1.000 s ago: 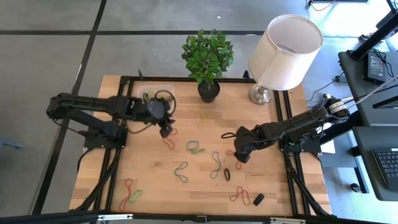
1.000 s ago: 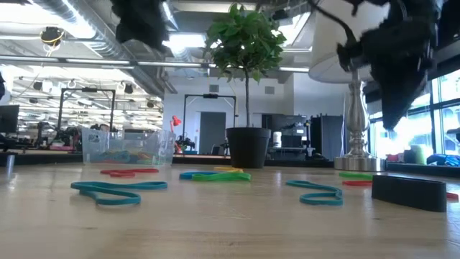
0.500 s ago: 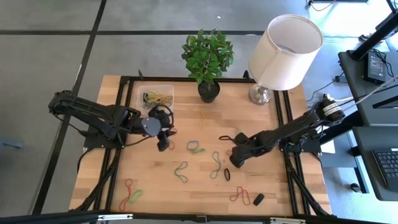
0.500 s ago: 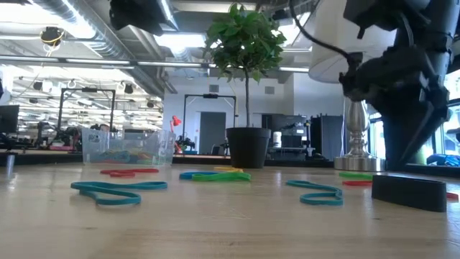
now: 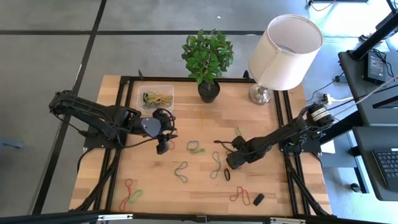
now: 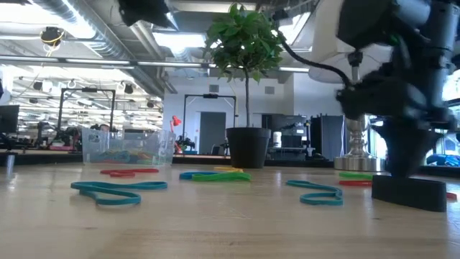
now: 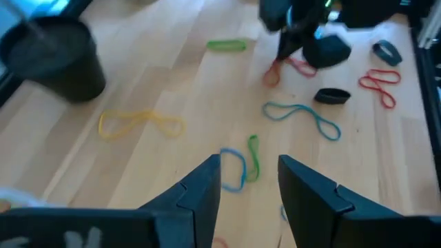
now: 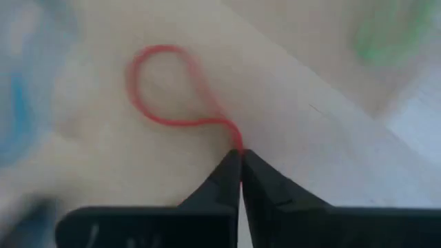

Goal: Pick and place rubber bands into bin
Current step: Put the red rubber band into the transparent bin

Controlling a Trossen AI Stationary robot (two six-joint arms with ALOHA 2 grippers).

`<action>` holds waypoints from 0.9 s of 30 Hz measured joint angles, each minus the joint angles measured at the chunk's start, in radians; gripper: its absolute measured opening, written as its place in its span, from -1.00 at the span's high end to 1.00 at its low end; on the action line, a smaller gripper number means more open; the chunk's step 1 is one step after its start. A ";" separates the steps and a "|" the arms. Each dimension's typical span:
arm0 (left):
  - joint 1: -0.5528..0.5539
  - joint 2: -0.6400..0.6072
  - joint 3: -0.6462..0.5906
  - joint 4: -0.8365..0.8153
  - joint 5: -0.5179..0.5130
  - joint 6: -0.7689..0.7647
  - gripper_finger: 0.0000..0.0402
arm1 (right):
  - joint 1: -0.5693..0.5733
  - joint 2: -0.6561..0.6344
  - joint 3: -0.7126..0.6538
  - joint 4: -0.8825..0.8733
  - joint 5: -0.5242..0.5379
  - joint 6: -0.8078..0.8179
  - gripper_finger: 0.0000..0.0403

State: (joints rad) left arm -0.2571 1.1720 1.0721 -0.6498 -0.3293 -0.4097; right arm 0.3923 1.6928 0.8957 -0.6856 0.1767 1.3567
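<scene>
Right wrist view: closest to the lens, the right gripper (image 8: 240,157) has its two dark fingers pinched together on the middle of a red rubber band (image 8: 169,86). The band lies flat on the wooden table (image 8: 310,83). Its loop stretches diagonally up and to the left of the fingertips, so its long axis runs at a slant to the gripper, and the pinch sits at the band's middle.

From the high view, this right gripper (image 5: 231,163) is low over the table's right-centre, with more rubber bands scattered around it: a teal one (image 5: 215,160) just beside it and a dark one (image 5: 227,175) a little nearer the front edge.

Farther off, the left gripper (image 5: 163,146) hangs above the table's left-centre. Its fingers stand narrowly apart and hold nothing, and a blue-and-green band (image 7: 241,160) lies ahead of it.

Farthest away, the bin (image 5: 155,98) sits at the table's back left, beside the plant pot (image 5: 209,91), already holding some bands. The bin is well apart from the right gripper and nearer the left arm, so carrying the red band there likely means a long reach across the table.
</scene>
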 joint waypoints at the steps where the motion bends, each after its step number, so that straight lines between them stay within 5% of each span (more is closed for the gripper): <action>1: -0.006 0.006 0.000 0.015 0.000 0.023 0.29 | 0.000 -0.004 0.025 0.000 0.019 -0.002 0.93; 7: -0.045 0.077 -0.001 0.197 0.009 0.166 0.11 | -0.001 -0.078 0.208 -0.084 0.120 -0.141 0.98; 17: -0.016 0.235 0.000 0.538 0.009 0.198 -0.13 | -0.015 -0.086 0.574 -0.086 0.255 -0.624 0.99; 27: -0.003 0.304 0.000 0.782 0.061 0.181 -0.11 | -0.027 -0.083 0.682 -0.089 0.286 -0.875 0.99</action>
State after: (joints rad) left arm -0.2600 1.4757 1.0725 0.1326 -0.2685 -0.2291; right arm 0.3653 1.6096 1.5772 -0.7746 0.4629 0.4814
